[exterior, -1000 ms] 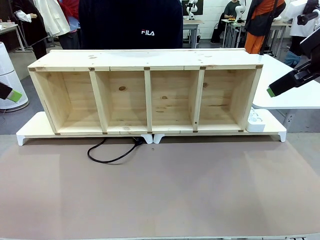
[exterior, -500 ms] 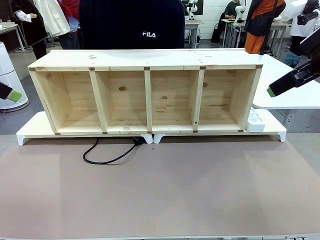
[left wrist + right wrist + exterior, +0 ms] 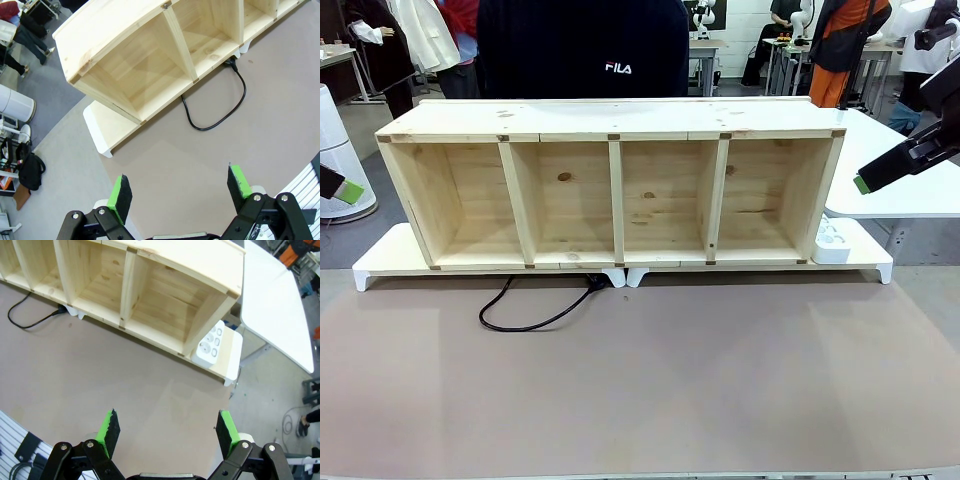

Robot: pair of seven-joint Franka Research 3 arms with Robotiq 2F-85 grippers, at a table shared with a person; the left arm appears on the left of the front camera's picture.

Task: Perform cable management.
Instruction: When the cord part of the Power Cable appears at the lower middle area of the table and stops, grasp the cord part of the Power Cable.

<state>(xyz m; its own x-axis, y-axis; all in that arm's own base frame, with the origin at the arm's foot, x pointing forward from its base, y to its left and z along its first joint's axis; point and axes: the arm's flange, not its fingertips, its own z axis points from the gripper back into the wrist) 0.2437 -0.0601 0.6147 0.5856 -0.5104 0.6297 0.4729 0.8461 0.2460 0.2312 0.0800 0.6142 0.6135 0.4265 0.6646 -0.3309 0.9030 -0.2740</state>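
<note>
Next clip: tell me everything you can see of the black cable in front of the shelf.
The cable is a thin, black, flexible cord with a rubbery-looking sheath. It lies slack on the brown tabletop in one open U-shaped loop in front of the wooden shelf. One end runs under the shelf's front edge. The other thickens into a plug-like piece and ends by the white feet at the shelf's middle. Nothing holds it.

Black left end effector (image 3: pixel 178 189), black right end effector (image 3: pixel 168 432), bright green pads (image 3: pixel 120 199), silver pivot screws (image 3: pixel 253 198)
</note>
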